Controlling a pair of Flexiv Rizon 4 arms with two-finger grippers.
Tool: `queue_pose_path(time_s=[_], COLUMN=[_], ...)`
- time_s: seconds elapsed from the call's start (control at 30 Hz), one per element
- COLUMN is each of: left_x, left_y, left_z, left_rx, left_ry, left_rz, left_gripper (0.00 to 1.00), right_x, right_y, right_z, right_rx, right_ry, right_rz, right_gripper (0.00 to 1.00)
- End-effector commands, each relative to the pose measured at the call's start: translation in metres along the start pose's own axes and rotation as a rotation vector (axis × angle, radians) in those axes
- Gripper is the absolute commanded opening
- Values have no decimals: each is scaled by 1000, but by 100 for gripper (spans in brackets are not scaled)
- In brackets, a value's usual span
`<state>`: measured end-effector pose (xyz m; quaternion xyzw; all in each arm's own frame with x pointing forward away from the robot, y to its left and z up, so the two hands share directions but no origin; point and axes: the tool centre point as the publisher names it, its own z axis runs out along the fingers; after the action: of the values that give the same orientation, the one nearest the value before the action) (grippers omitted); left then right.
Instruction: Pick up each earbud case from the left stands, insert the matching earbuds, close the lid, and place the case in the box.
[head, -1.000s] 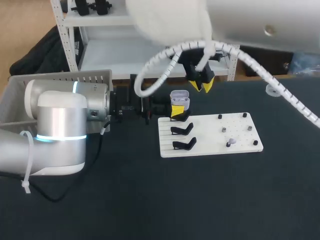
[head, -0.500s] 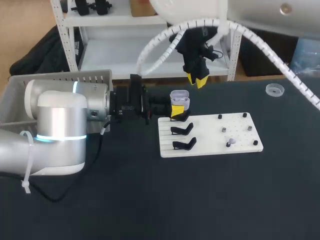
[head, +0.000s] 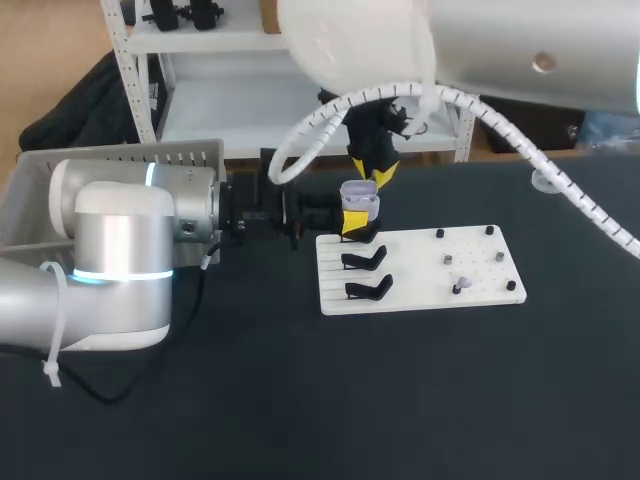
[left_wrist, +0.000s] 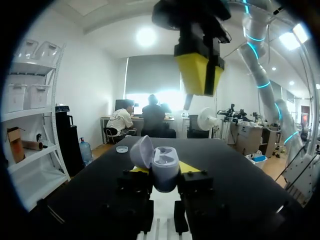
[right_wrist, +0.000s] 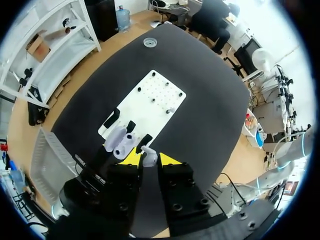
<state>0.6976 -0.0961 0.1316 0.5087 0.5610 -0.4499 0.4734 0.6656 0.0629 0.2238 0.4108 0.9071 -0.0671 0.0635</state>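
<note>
A pale earbud case (head: 359, 197) with its lid up sits just behind the white board's (head: 470, 245) far-left corner, and my left gripper (head: 352, 222) is shut on it. In the left wrist view the open case (left_wrist: 165, 162) stands upright between the fingers of the left gripper (left_wrist: 164, 176). My right gripper (head: 376, 173) hangs just above the case, shut on a small white earbud (right_wrist: 148, 154). In the right wrist view the case (right_wrist: 120, 142) lies just left of the right gripper's fingertips. From the left wrist view the right gripper (left_wrist: 197, 72) shows overhead.
Three empty black stands (head: 364, 260) (head: 368, 290) sit on the board's left side. Several pegs and one more earbud (head: 458, 287) are on its right. A grey box (head: 60, 165) stands at the table's far left, a small clear dish (head: 545, 180) at the far right.
My right gripper has swung up and then down to the left, ending just over the open case. The left gripper and the case have stayed put.
</note>
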Motion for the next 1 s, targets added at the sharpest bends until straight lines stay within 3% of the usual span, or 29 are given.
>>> queue_pose_path(time_s=[0.03, 0.63, 1.0], left_x=[1, 1, 1], left_y=[0, 0, 0], left_z=[0, 0, 0], left_rx=[-2, -2, -2], left_ry=[-3, -3, -3], left_rz=[1, 1, 1], left_gripper=[0, 0, 0], right_x=[-1, -1, -3], right_y=[11, 21, 24], right_z=[3, 33, 36], right_rx=[8, 47, 59], right_ry=[8, -10, -4], right_rz=[8, -7, -3], right_gripper=[0, 0, 0])
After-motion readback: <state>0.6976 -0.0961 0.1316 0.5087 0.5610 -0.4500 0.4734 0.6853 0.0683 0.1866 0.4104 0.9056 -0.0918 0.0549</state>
